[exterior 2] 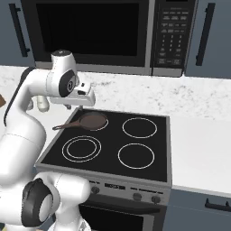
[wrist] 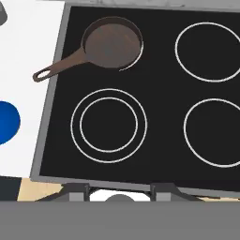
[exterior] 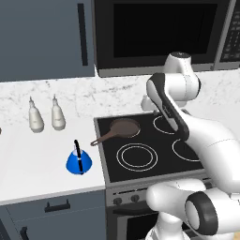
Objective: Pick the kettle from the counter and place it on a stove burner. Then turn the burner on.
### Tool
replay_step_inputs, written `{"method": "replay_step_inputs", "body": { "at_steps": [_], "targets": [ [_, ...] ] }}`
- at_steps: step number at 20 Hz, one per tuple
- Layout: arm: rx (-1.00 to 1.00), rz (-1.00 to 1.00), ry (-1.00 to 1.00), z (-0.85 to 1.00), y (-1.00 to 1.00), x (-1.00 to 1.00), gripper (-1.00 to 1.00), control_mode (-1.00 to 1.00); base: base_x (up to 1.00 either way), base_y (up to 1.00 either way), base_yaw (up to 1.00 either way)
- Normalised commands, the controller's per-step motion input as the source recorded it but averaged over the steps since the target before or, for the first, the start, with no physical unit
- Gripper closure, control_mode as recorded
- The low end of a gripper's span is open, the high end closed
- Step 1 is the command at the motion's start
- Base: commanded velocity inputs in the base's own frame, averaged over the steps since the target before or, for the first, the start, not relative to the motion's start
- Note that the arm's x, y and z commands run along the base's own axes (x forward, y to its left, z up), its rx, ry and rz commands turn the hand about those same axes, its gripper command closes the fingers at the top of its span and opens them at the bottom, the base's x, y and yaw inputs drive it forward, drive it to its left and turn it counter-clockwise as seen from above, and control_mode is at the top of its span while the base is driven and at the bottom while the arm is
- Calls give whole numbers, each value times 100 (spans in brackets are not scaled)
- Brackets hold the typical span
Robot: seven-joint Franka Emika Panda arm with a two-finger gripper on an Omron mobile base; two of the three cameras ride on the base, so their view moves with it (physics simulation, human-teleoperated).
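Note:
The bright blue kettle (exterior: 78, 161) with its black handle stands upright on the white counter (exterior: 33, 159), just left of the cooktop; in the hand view the kettle (wrist: 6, 123) is cut off by the left edge. The stove burner (exterior: 136, 156) with two concentric white rings lies at the cooktop's front left (exterior 2: 81, 148) (wrist: 108, 125) and is unlit. My gripper (exterior 2: 71, 105) hangs high above the cooktop's left side, pointing down, well right of and above the kettle. Its fingertips (wrist: 75, 191) stand apart with nothing between them; the gripper (wrist: 119, 192) is open.
A dark brown frying pan (exterior: 124, 127) sits on the back-left burner, its handle pointing toward the counter. Two cream bottles (exterior: 35, 117) stand by the backsplash. Three single-ring burners (exterior 2: 136, 155) fill the remaining cooktop. A microwave (exterior 2: 103, 34) hangs overhead. Knobs (exterior 2: 134, 196) line the stove front.

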Motion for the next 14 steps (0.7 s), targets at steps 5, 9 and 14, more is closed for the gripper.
{"method": "replay_step_inputs", "body": {
  "at_steps": [5,9,14],
  "targets": [
    [0,0,0,-29,15,0,-100,-100,0,0,0],
    [0,0,-1,-38,46,0,-100,-100,0,0,0],
    [0,0,0,-43,64,0,-100,-100,0,0,0]
  ]
}}
